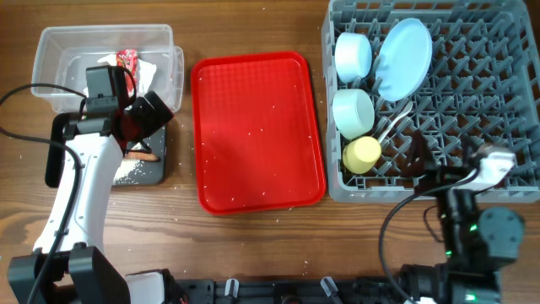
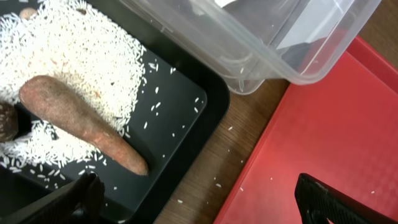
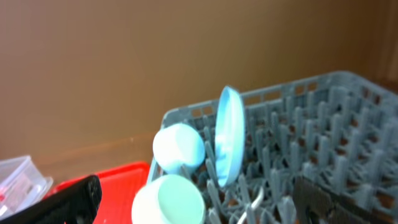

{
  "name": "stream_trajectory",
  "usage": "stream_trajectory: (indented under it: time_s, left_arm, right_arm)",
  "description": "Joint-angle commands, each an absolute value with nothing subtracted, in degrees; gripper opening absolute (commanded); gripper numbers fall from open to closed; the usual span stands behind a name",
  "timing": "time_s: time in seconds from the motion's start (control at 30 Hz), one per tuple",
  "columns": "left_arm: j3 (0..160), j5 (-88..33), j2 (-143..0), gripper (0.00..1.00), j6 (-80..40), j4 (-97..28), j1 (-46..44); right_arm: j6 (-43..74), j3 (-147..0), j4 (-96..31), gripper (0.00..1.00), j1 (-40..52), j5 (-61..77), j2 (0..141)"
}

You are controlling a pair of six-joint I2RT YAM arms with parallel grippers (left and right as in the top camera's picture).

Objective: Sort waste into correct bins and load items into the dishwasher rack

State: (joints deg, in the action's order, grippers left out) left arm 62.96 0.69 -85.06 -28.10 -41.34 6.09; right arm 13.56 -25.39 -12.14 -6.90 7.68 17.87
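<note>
You are close to the end of this job, as far as the views show. In the dishwasher rack [image 1: 472,101] on the right, the pale blue plate [image 1: 405,57] stands on edge between pegs. The pale blue bowl [image 1: 353,55], the mint-green bowl [image 1: 353,111] and the yellow cup [image 1: 363,154] sit in a row along its left side, and what looks like the white spoon [image 1: 393,120] lies just right of the mint bowl. On the left, the red-and-white wrapper [image 1: 126,59] is in the clear tub [image 1: 59,46] at the far side. The black tray [image 2: 180,106], just near of the tub, holds the rice grains [image 2: 81,56], the carrot-shaped piece [image 2: 81,121] and the brown lump [image 2: 6,121] at its edge. The red serving tray [image 1: 257,127] in the middle is bare apart from a few stray grains, with a few more on the wood beside it. Those specks are probably all you have left, if you count them at all. Your left gripper [image 2: 196,202] hovers over the black tray's right edge with its jaws spread wide and nothing between them. Your right gripper [image 3: 199,208] sits at the rack's near edge, also spread wide and holding nothing.
</note>
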Motion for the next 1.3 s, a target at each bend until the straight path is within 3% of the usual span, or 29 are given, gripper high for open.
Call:
stream_trajectory:
  time_s: [0.0,0.23,0.8,1.13,1.27]
  left_arm:
    - [63.83,0.45,-84.12,1.00,-27.22,-41.25,5.85]
    - [63.83,0.45,-84.12,1.00,-27.22,-41.25,5.85]
    - [63.83,0.45,-82.59,1.00,-27.22,-41.43,5.85]
    - [61.25,5.87,-63.61,1.00,-27.14,-40.56,1.41]
    - [44.01,-2.61,-45.76,1.00,-15.75,-22.70,0.47]
  right_arm:
    - [12.99,-13.41,-4.91,1.00,-4.38,7.42,9.02]
    - [13.06,-0.25,-0.01,1.00,-4.03,5.78,0.19]
    - [13.69,-0.30,0.38,1.00,-4.03,5.58,0.43]
    - [13.72,-0.30,0.38,1.00,-4.03,5.58,0.43]
    - [13.67,-0.30,0.38,1.00,-4.03,5.58,0.43]
